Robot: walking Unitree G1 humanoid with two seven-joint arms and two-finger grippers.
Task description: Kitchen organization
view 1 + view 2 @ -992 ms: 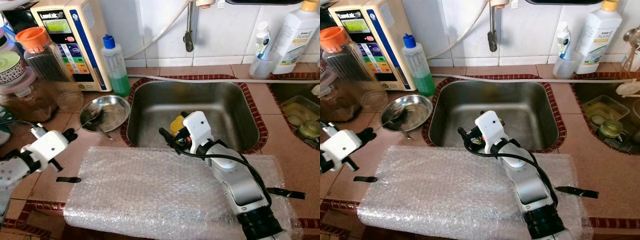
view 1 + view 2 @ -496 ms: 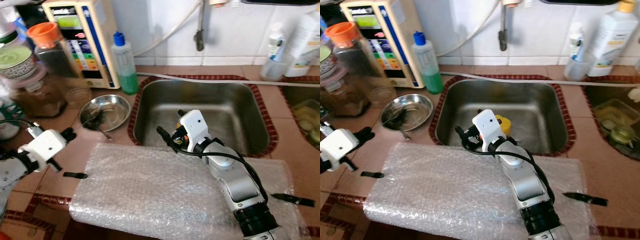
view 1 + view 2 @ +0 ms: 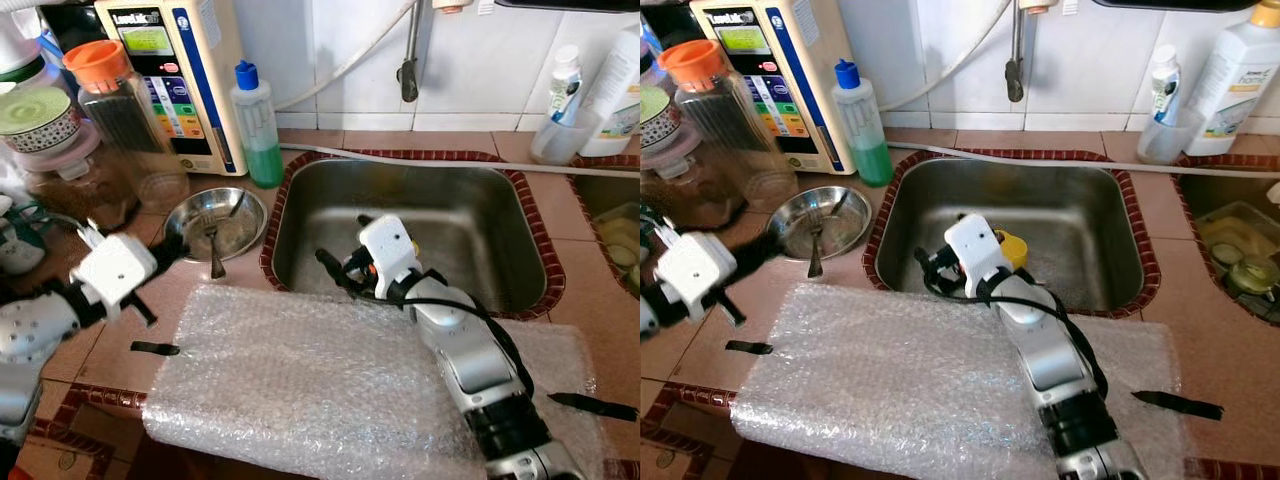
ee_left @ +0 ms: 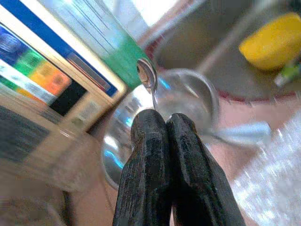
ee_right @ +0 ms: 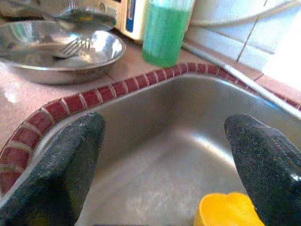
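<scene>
A fork (image 3: pixel 212 243) is sitting in a small steel bowl (image 3: pixel 216 222) at the left of centre of the frame, on the tiled counter beside the sink (image 3: pixel 505 262); the fork is hanging out over the bowl's near rim. The left gripper (image 4: pixel 160 123) is reaching toward the bowl from the lower left, its two black fingers pressed together, and the spoon's thin handle is disappearing between their tips, so it appears to be pinching the spoon. The right gripper (image 5: pixel 164 155) is hovering over the near left edge of the sink basin at the middle of the frame, its fingers (image 5: pixel 68 165) spread wide and holding nothing. A yellow object (image 3: pixel 1012 247) is lying on the sink floor just beside that gripper. A sheet of bubble wrap (image 3: pixel 300 390) is covering the counter across the lower frame. A bottle of green liquid (image 3: pixel 257 125), a control-panel appliance (image 3: pixel 175 75) and an orange-lidded jar (image 3: pixel 115 105) are standing at the upper left; white bottles (image 3: pixel 1235 65) are standing at the upper right.
</scene>
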